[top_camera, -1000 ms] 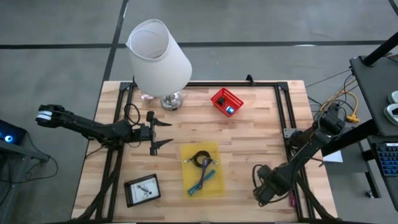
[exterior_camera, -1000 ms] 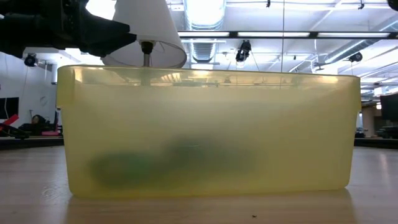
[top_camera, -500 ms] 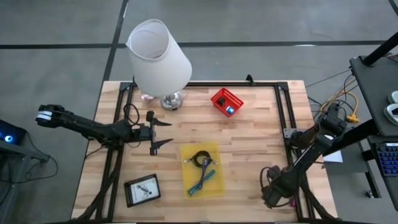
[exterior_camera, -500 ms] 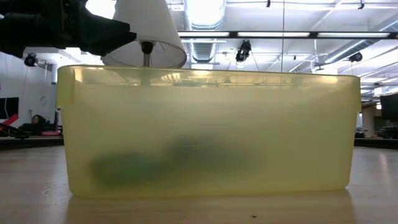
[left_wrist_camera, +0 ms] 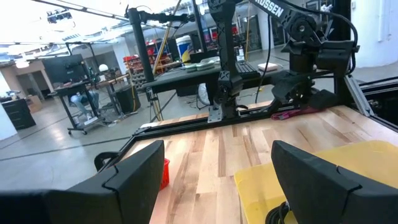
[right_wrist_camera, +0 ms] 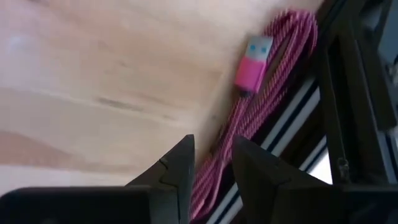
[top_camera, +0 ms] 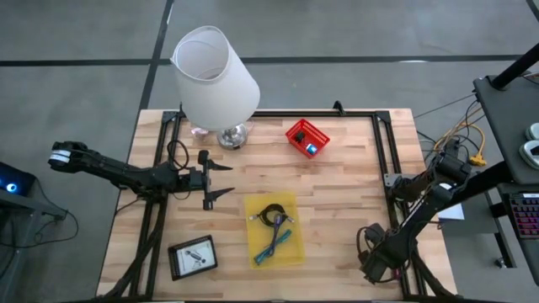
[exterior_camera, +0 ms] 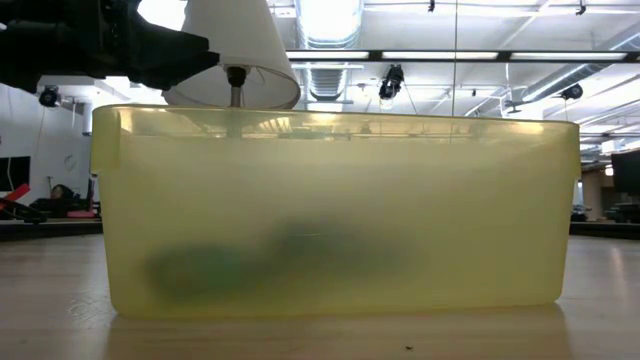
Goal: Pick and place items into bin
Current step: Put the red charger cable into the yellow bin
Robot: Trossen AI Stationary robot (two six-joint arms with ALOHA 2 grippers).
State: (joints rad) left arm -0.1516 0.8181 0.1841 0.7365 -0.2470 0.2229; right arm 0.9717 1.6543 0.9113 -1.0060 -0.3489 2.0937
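A pink braided cable (right_wrist_camera: 273,56) with a USB plug (right_wrist_camera: 252,65) lies on the wood beside the table's right frame rail. My right gripper (right_wrist_camera: 211,168) hovers over it near the table's near right corner (top_camera: 376,268), pointing steeply down, its fingers a narrow gap apart. The yellow bin (top_camera: 274,229) stands at the near middle and holds a black coiled cable (top_camera: 271,215) and teal strips (top_camera: 271,246). My left gripper (top_camera: 229,180) waits open at the left, pointing toward the table's right.
A big white lamp (top_camera: 215,76) stands at the far left. A red basket (top_camera: 306,137) sits at the far middle. A black tray with a white card (top_camera: 192,257) lies near the near left corner. Black frame rails (top_camera: 396,168) run along the table's edges.
My right gripper has gone toward the table's near right corner and sunk a little, rolling somewhat as it went. The left arm and all the things on the table have kept still.
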